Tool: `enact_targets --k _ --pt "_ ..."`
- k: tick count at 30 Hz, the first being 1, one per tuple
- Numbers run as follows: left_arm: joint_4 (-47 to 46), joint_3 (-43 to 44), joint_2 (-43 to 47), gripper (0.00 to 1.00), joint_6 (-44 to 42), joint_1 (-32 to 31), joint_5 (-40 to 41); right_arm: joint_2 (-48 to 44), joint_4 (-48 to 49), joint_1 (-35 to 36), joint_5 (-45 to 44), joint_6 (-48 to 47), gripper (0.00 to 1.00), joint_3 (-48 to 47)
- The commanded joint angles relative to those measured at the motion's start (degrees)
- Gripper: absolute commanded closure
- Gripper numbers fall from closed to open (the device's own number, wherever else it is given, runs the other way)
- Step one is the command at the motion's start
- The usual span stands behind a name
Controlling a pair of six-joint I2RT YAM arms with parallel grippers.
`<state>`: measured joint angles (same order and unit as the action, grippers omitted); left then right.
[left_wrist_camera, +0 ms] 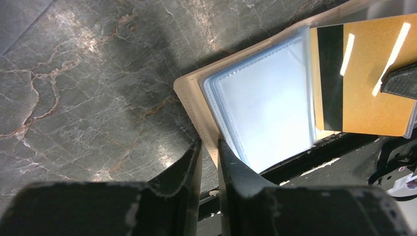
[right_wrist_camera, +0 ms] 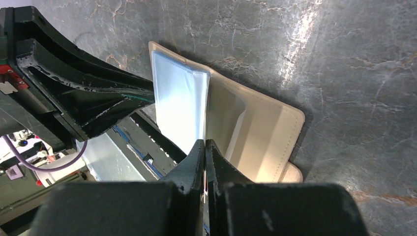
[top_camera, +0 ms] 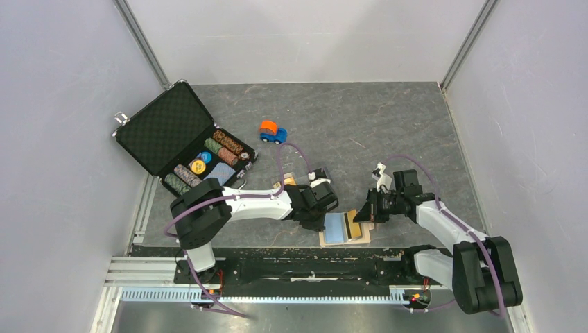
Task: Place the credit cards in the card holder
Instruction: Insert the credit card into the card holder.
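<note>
At the near edge of the table, seen from above, the card holder lies open between the arms. The left gripper is at its left side and the right gripper is over its right half.

From the left wrist, the left jaws stand a narrow gap apart astride the card holder's beige cover edge; whether they pinch it I cannot tell. A gold card with a black stripe overlaps the right edge of the clear sleeves, a right fingertip on it.

From the right wrist, the right jaws are pressed together, the card between them too thin to make out.

The likely trouble: the card snags a sleeve lip and shoves the card holder over the near edge, if the left hold is loose.
</note>
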<state>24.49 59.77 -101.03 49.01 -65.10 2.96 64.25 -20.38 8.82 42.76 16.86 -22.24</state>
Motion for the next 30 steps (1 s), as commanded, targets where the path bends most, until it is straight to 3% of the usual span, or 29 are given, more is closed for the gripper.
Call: enact_targets --k 1,7,22,30 --pt "5.47 0.00 -1.37 0.74 -2.78 -0.28 4.15 -2.46 -1.38 0.06 -0.37 -1.48 1.00 0.09" --pt "5.66 0.17 -1.79 0.74 -2.70 -0.33 3.90 -4.82 -2.30 0.01 -2.60 -1.82 1.00 1.14" --pt "5.57 0.61 -3.47 0.75 -2.70 -0.73 3.45 -4.81 6.62 0.04 1.71 3.60 1.00 5.97" --pt "6.57 0.74 -3.38 0.76 -2.56 -0.82 3.74 -7.40 4.68 0.06 0.32 3.45 1.00 4.07"
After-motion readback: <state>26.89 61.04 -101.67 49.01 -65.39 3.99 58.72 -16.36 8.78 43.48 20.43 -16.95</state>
